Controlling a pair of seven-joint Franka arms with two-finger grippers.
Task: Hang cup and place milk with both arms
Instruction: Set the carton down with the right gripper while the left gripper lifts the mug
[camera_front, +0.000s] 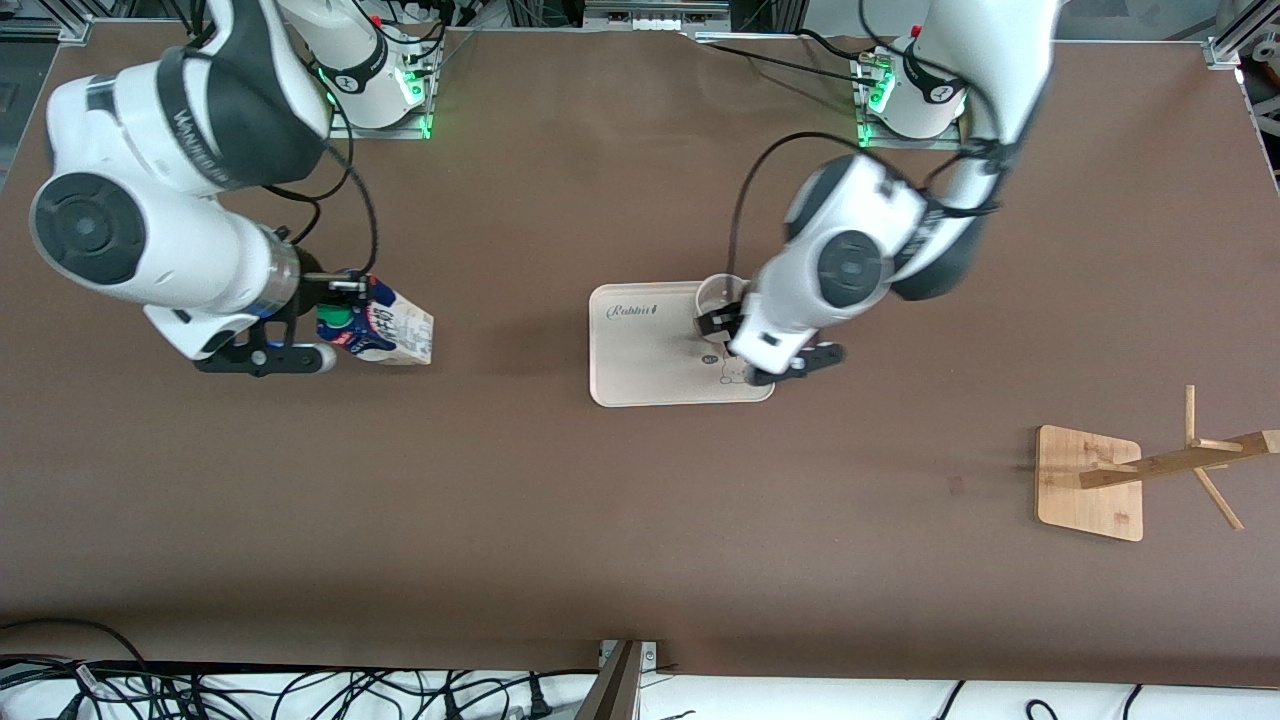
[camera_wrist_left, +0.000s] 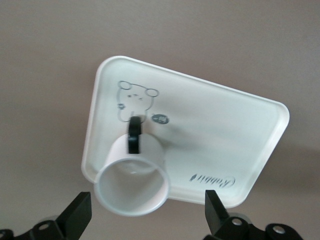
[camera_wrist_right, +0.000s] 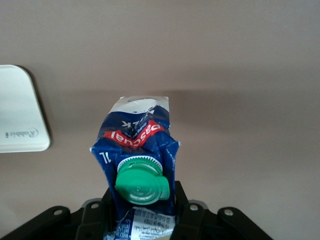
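the cup (camera_wrist_left: 132, 182), a small white mug with a black loop handle, stands upright on the white tray (camera_front: 640, 350), at the tray's corner that lies toward my left arm's end of the table and away from the front camera. my left gripper (camera_front: 722, 325) hangs right over it. its fingers (camera_wrist_left: 77, 215) are spread wide, one on each side of the mug's rim, and neither one touches it, so the mug is not held. in my left wrist view the mug's open mouth faces up toward my hand, and its handle points toward the bear drawing printed on the tray.

the milk (camera_front: 385, 330) is a small gable-top carton with a dark blue top, a round green cap, a red band and a pale lower body. it is in my right gripper (camera_front: 340, 300), which is clamped shut on it. the carton leans over at a clear tilt, its capped top toward my right hand and its base pointing toward the tray. i cannot tell whether its base rests on the brown table (camera_front: 640, 520) or hangs just above it. the milk is well apart from the tray, toward my right arm's end of the table.

the tray sits near the middle of the table. a wooden rack (camera_front: 1120, 480) with a flat square base and a slanted post with pegs stands near the table's edge at my left arm's end, nearer to the front camera than the tray and well apart from the cup.
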